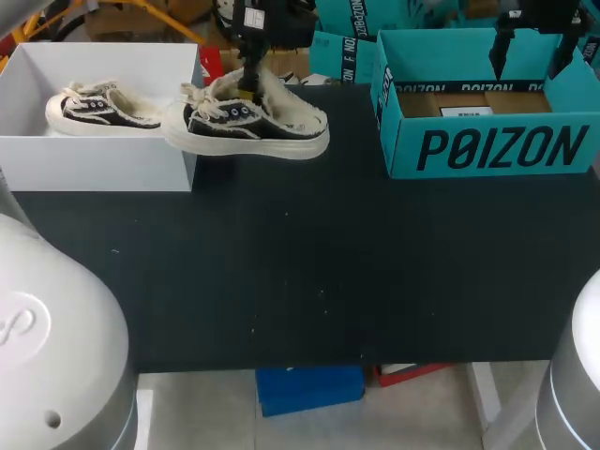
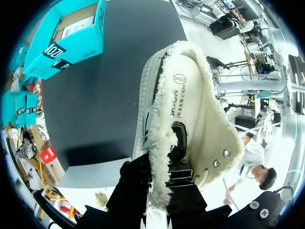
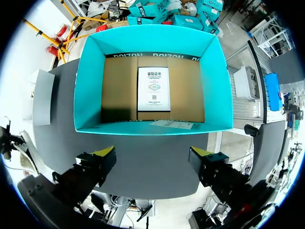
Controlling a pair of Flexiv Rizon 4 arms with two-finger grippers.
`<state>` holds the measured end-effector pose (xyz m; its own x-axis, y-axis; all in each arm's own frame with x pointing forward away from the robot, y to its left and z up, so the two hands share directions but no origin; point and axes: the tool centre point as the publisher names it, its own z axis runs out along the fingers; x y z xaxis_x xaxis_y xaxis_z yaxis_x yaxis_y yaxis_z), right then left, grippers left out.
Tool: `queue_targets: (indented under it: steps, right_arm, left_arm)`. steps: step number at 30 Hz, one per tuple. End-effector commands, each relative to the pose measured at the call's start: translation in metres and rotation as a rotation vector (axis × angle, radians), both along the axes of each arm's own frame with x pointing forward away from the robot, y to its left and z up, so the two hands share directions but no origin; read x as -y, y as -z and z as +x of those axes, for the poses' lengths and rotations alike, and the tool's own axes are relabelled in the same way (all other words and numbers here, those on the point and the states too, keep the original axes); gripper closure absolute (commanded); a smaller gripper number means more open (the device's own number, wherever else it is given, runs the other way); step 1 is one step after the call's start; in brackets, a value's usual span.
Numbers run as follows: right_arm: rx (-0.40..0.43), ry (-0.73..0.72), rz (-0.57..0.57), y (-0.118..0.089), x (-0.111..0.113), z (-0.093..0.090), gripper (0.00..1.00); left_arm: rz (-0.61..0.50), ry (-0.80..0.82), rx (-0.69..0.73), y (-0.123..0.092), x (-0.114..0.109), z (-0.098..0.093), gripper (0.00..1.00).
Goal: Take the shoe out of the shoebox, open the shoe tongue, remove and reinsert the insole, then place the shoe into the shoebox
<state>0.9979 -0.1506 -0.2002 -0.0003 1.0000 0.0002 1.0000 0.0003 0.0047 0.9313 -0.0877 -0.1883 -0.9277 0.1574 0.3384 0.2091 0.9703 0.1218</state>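
A black canvas shoe [image 1: 248, 122] with a cream sole and fleece lining hangs just right of the white box [image 1: 103, 159], over the table's back left. My left gripper [image 1: 249, 89] is shut on the fleece edge of its opening. In the left wrist view the shoe [image 2: 190, 109] stretches ahead of the left gripper [image 2: 164, 179], whose black fingers pinch the fleece rim. The teal shoebox [image 1: 487, 145] stands open at the back right. My right gripper [image 1: 534, 42] hovers open above it. In the right wrist view the right gripper [image 3: 153, 155] is spread wide near the shoebox [image 3: 90, 86].
A second matching shoe [image 1: 98, 106] lies inside the white box. A white card [image 3: 153, 88] lies on the teal shoebox's cardboard floor. The black table mat [image 1: 300, 272] spreads across the middle and front. More teal boxes stand behind the table.
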Motion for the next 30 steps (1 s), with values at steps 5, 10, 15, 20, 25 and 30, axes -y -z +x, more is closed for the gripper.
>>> queue_targets:
  steps: [5, 10, 15, 20, 25, 30]
  right_arm:
    - [-0.001, 0.000, 0.000, 0.000, 0.000, 0.001, 0.00]
    - [-0.001, 0.000, 0.000, 0.000, 0.000, 0.001, 0.00]
    - [-0.001, 0.000, 0.000, 0.000, 0.000, 0.001, 0.00]
    - [-0.001, 0.000, 0.000, 0.000, 0.000, 0.001, 0.00]
    - [-0.001, 0.000, 0.000, 0.000, 0.000, 0.001, 0.00]
    - [-0.001, 0.000, 0.000, 0.000, 0.000, 0.001, 0.00]
  left_arm:
    - [-0.002, 0.001, 0.002, -0.001, -0.001, 0.000, 1.00]
    - [-0.005, -0.052, 0.008, -0.003, -0.003, -0.029, 1.00]
    - [0.029, -0.096, 0.002, 0.002, -0.006, -0.064, 1.00]
    - [0.067, -0.155, 0.018, 0.020, -0.003, -0.091, 1.00]
    - [0.065, -0.160, 0.032, 0.046, 0.003, -0.107, 1.00]
    - [0.059, -0.133, 0.068, 0.066, 0.006, -0.109, 1.00]
